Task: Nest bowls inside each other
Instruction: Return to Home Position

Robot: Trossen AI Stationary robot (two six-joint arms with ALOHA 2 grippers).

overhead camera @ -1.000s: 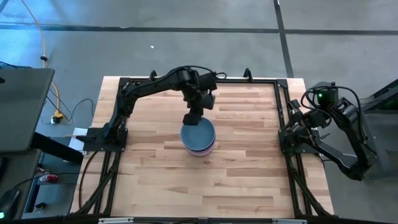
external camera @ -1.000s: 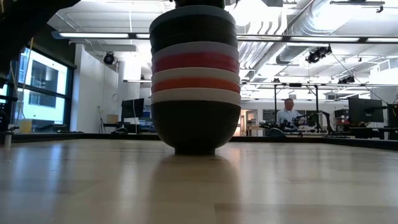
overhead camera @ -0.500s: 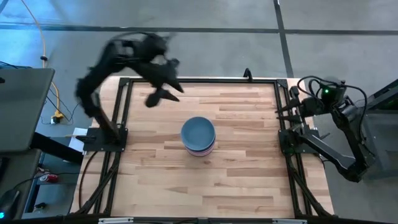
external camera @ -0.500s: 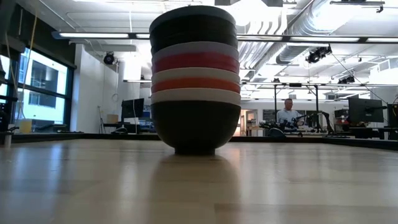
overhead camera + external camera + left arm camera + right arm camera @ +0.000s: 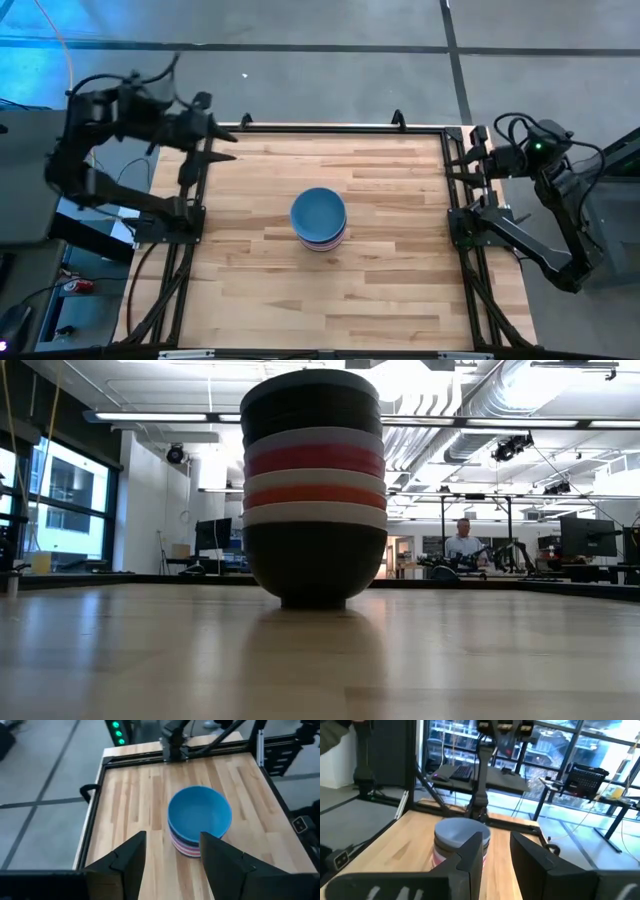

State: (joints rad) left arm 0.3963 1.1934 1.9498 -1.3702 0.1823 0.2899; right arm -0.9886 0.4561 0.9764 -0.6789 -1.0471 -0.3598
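Hanging over a corner on the left side of the tabletop (image 5: 250, 280), the left pincer (image 5: 226, 134) is up in the air with nothing in it. Its two fingers (image 5: 127, 865) are partly open, and it points at the bowls from well away.

The bowls (image 5: 319, 220) sit in one stack near the middle of the tabletop, each one inside the next. The blue bowl (image 5: 318, 212) is on top. From low down, the stack (image 5: 313, 485) shows a black bowl (image 5: 314, 565) at the bottom, then white, red and pink bands, then dark bowls near the top. Far behind it, in the room, is a person (image 5: 463, 543).

The right pincer (image 5: 452, 166) hangs at the right edge of the tabletop, well away from the stack. Its fingers (image 5: 470, 860) are a little apart and hold nothing.
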